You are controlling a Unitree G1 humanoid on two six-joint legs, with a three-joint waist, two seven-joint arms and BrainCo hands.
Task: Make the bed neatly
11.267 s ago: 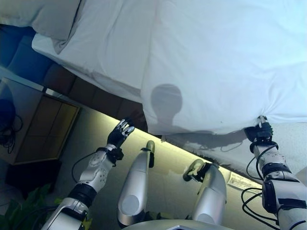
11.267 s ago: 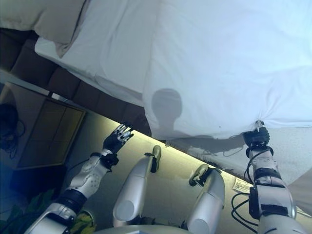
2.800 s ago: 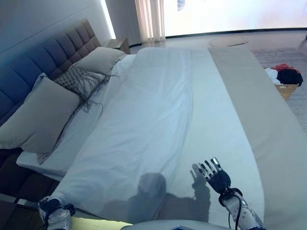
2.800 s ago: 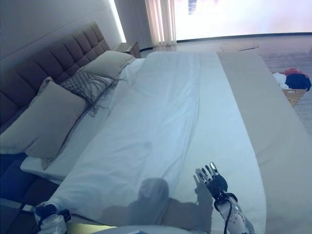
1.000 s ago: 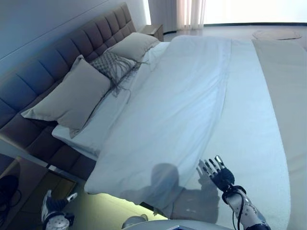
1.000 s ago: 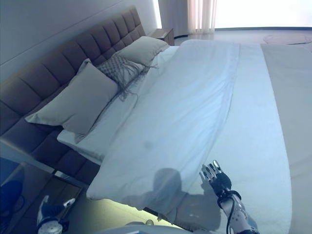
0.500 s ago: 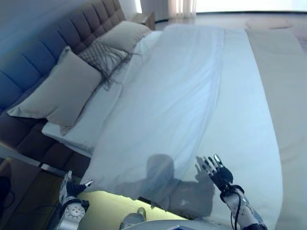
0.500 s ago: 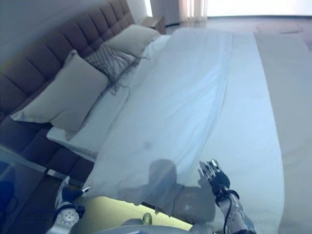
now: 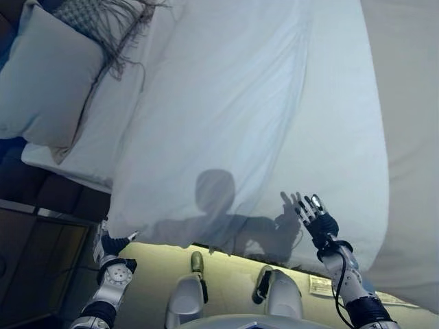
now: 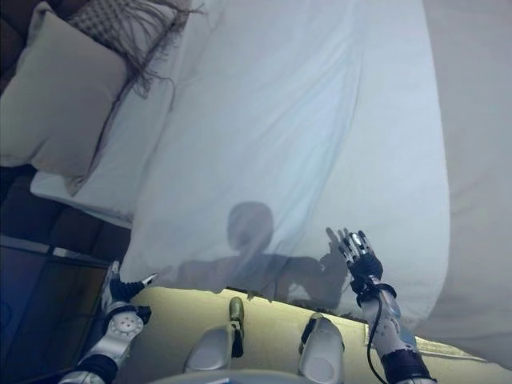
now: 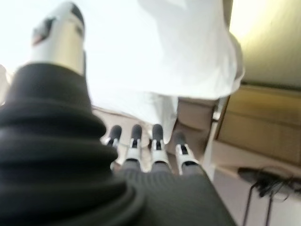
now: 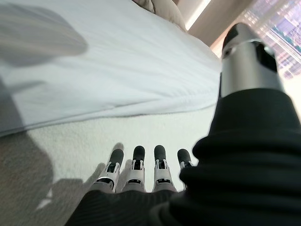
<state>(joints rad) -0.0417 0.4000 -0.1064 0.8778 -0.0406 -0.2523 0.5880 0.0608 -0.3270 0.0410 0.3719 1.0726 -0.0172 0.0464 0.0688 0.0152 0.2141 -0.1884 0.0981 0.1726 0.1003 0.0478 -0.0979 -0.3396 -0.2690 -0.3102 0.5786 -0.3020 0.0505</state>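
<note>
A white duvet [image 9: 240, 123] covers the bed, its near edge hanging over the bedside. My left hand [image 9: 112, 245] is open just below the duvet's near corner on the headboard side and holds nothing; its wrist view shows straight fingers [image 11: 157, 141] under the hanging duvet corner [image 11: 188, 56]. My right hand [image 9: 317, 221] is open with spread fingers above the duvet's near edge. In the right wrist view the straight fingers [image 12: 138, 165] hover over a white cover [image 12: 70, 136] beside the duvet's edge [image 12: 94, 80].
A large grey pillow [image 9: 41, 75] and a fringed cushion [image 9: 96, 17] lie at the head end on the white sheet [image 9: 103, 137]. A beige runner [image 9: 405, 103] crosses the foot end. A dark nightstand [image 9: 34, 267] stands beside my left hand.
The camera has tilted down toward the bedside. My left hand has risen to the duvet's near corner. The right hand stays open over the near edge.
</note>
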